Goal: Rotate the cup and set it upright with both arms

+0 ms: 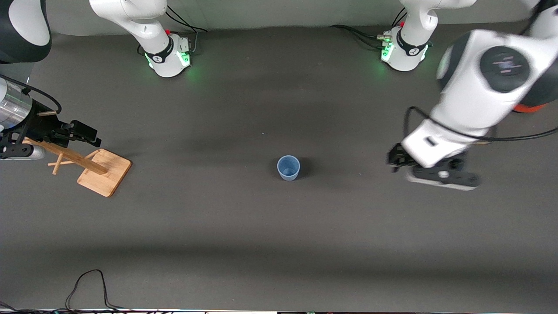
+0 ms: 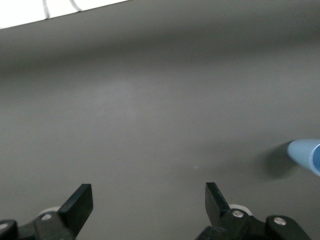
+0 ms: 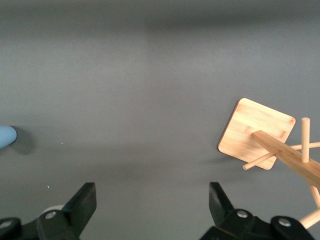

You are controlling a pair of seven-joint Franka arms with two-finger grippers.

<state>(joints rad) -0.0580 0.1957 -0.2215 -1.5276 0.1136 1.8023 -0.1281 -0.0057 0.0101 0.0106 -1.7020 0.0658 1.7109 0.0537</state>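
The light-blue cup point(image 1: 288, 168) stands upright on the dark table near its middle, its open mouth up and the darker blue inside showing. My left gripper point(image 1: 394, 159) is open and empty, apart from the cup toward the left arm's end of the table. In the left wrist view the gripper point(image 2: 148, 200) is over bare table, and the cup point(image 2: 306, 156) shows at the edge. My right gripper point(image 1: 87, 133) is open and empty over the wooden peg rack. The right wrist view shows that gripper point(image 3: 152, 202) and a sliver of the cup point(image 3: 7, 136).
A wooden peg rack point(image 1: 104, 172) with a square base stands toward the right arm's end of the table and shows in the right wrist view point(image 3: 260, 131). A bit of an orange can point(image 1: 529, 107) peeks from under the left arm. A black cable point(image 1: 87, 285) lies by the table's near edge.
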